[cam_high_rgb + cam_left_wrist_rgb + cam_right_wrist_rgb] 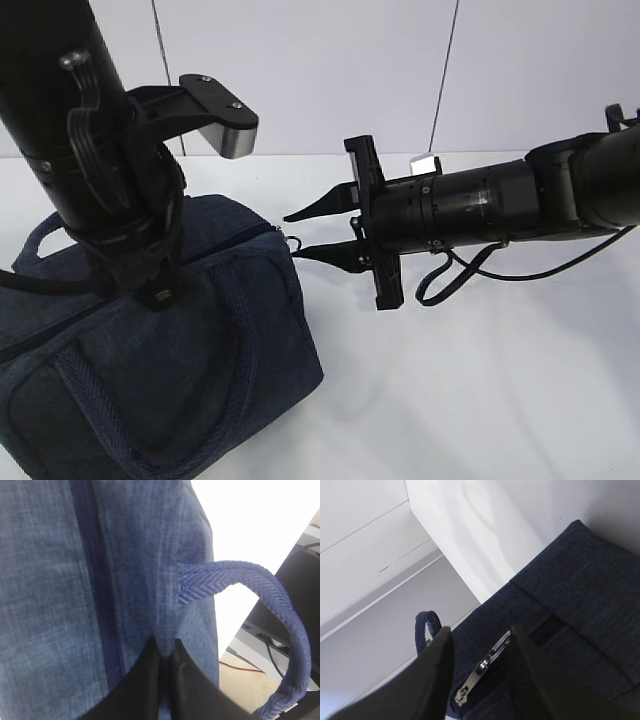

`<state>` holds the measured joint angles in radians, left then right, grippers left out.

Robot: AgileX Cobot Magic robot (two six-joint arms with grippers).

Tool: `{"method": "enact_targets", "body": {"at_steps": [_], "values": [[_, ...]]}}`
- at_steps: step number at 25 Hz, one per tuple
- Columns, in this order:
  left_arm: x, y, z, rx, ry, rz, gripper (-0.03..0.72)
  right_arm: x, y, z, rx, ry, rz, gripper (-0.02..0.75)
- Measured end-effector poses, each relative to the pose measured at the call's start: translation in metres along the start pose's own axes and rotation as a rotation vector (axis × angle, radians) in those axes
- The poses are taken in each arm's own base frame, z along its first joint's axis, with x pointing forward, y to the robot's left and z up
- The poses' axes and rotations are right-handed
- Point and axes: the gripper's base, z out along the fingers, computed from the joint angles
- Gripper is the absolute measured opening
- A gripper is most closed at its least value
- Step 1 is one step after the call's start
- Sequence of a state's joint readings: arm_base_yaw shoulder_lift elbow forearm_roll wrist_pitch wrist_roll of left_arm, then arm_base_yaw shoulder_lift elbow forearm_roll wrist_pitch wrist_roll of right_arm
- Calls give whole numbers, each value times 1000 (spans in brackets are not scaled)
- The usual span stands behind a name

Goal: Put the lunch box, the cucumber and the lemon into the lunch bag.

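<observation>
Zipper pull (482, 667) lies lengthwise between the right gripper's (305, 232) spread jaws at the lunch bag's (255, 330) end, while the left gripper (165, 652) pinches bag fabric.

White table (480, 400) bare from 3 to 6 o'clock of the lunch bag (230, 330), left arm (100, 180) blocking the bag's top — zipper (95, 580) closed, no way in.

You see a dark navy bag (210, 330) with a faint denim-like weave, brighter blue herringbone handles (280, 610) beside its zipper and a silver pull (482, 667). Around the bag, the table (500, 400) is white; both arms (480, 205) are black.
</observation>
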<state>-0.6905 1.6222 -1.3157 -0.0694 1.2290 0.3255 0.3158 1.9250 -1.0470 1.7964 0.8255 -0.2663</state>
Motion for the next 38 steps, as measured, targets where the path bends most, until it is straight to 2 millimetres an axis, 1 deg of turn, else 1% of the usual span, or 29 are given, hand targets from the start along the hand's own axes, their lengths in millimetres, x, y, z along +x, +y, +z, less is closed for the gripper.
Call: {"method": "enact_targets", "body": {"at_steps": [5,12,20,23,29,38], "values": [[0,0,0,0,0,-1,-1,7,-2,7,19,2,-11,265],[0,0,0,0,0,-2,-1,4,-2,7,25,-30,-11,264],[0,0,0,-2,1,-2,-1,4,9,8,-1,-31,-34,265],[0,0,0,-2,1,-1,-1,5,9,9,0,-32,-34,264],[0,0,0,-2,1,-1,-1,14,7,16,16,-17,-46,250],[0,0,0,-2,1,-1,-1,13,7,16,18,-25,-46,237]]}}
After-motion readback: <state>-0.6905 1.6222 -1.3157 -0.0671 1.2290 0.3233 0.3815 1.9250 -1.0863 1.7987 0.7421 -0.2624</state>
